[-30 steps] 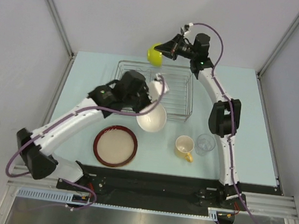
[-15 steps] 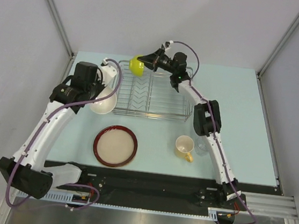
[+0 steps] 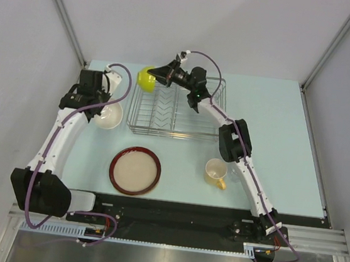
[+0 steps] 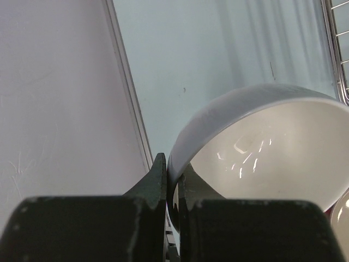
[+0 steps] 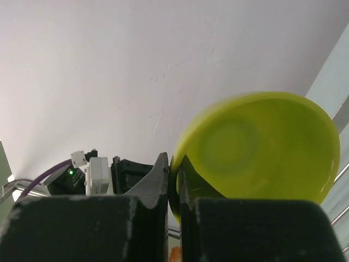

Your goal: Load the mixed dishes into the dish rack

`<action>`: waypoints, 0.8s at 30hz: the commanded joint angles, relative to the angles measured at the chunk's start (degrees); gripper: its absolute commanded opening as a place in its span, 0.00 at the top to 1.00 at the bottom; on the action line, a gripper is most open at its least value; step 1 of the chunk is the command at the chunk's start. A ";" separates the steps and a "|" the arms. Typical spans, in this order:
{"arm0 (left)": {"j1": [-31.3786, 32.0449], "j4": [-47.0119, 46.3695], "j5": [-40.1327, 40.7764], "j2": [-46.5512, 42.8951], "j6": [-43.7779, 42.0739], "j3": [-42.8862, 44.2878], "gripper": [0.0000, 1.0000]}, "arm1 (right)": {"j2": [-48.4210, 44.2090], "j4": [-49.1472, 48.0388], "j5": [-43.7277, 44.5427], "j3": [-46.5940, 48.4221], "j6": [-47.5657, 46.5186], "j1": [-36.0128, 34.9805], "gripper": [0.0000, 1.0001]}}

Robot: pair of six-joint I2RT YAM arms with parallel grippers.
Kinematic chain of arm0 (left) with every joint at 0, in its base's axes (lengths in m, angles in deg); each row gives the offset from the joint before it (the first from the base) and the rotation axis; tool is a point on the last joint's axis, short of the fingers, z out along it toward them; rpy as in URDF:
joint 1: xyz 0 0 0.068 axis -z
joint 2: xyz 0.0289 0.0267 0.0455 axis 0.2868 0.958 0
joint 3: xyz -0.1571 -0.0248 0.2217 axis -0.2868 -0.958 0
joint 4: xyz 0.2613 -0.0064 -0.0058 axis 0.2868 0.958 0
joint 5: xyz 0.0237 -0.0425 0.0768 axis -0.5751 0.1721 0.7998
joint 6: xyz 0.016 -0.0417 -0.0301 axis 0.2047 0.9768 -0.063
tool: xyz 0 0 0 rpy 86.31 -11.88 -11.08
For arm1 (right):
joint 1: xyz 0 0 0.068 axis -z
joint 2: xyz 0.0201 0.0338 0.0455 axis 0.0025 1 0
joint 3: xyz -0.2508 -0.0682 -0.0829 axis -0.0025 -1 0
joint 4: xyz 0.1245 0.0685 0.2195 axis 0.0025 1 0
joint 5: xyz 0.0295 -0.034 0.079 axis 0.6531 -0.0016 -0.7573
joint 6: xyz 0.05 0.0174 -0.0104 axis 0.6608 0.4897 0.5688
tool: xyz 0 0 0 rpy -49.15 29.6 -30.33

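- Black left gripper (image 4: pixel 170 165) is pinched tight on the white bowl (image 4: pixel 262 142)'s rim, one finger inside and one outside. The bowl hangs tilted over the table (image 4: pixel 218 49), just left of the rack (image 3: pixel 164 116).
- Right gripper (image 5: pixel 173 164) is clamped the same way on the rim of the green bowl (image 5: pixel 256 147), which is held on edge in the air at the rack's far-left corner.
- A second ago the left arm had the white bowl at the rack's near edge, mid-table; now it is out beside the rack's left end.
- The green bowl was beyond the rack's far edge, near its middle, a second ago; now it is a little further left.
- Judged from this, both bowls are being lined up for the rack's left end and neither is in yet. The two arms are close together there, so one bowl will likely have to go in first.
- Rack: silver wire, rectangular, with a row of V-shaped dividers along its middle. No dish shows in it.
- Red plate (image 3: pixel 135 171) and mug (image 3: pixel 216 170) wait on the near table. I cannot find the glass.
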State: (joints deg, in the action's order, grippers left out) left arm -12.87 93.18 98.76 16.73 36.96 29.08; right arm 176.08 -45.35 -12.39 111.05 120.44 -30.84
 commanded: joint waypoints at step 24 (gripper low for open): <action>-0.45 -0.69 -3.62 -6.78 -0.53 0.78 1.00 | 1.57 11.29 7.02 -3.65 -18.22 0.55 0.95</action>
State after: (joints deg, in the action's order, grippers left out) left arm -13.00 94.01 95.79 12.89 36.61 28.80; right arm 176.39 -35.71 -5.90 103.38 106.36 -30.23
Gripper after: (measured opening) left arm 0.057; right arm 0.057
